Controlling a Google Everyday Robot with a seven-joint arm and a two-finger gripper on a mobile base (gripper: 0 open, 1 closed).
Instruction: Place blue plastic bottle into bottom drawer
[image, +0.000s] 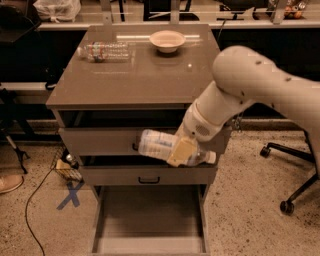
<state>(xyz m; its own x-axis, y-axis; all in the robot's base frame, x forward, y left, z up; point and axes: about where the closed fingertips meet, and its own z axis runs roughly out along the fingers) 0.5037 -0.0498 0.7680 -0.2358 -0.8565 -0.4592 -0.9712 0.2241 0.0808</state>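
Observation:
The blue plastic bottle (159, 143) lies sideways in my gripper (182, 151), its white cap (212, 158) pointing right. The gripper is shut on the bottle and holds it in front of the two upper drawers, above the open bottom drawer (149, 220). That drawer is pulled out at the foot of the grey cabinet and shows a plain grey floor. My arm comes in from the upper right.
A clear crinkled bottle (106, 51) and a white bowl (167, 39) sit at the back of the cabinet top (135, 80). An office chair base (292, 172) stands to the right. A cable and a blue floor cross (70, 195) lie to the left.

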